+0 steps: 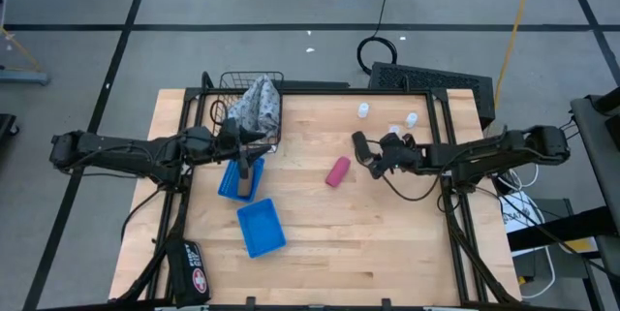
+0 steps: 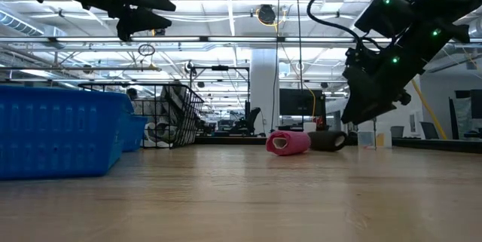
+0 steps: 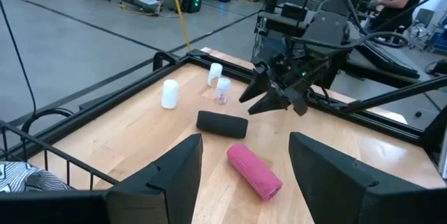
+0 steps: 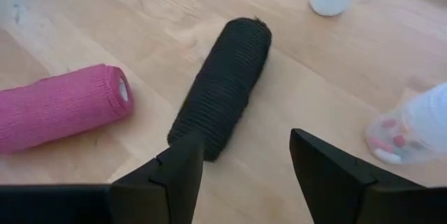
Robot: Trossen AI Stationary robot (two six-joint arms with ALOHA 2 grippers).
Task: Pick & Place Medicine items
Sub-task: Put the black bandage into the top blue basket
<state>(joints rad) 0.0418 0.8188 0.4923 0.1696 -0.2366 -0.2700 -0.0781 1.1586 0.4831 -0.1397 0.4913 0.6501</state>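
Observation:
A black oblong roll lies on its side on the wood, with a pink roll lying beside it. My right gripper hovers open just above the black roll's near end and touches nothing. In the low view it hangs a little higher, to the right of the black roll and the pink roll. Two white bottles stand upright toward the far right of the table, and a third one shows pills. My left gripper is open and empty, raised over a blue tray.
A wire basket at the far edge holds a grey patterned cloth. A second blue tray lies nearer the front. A dark pouch with a red and white mark sits at the near left corner. Bare wood spans the near right.

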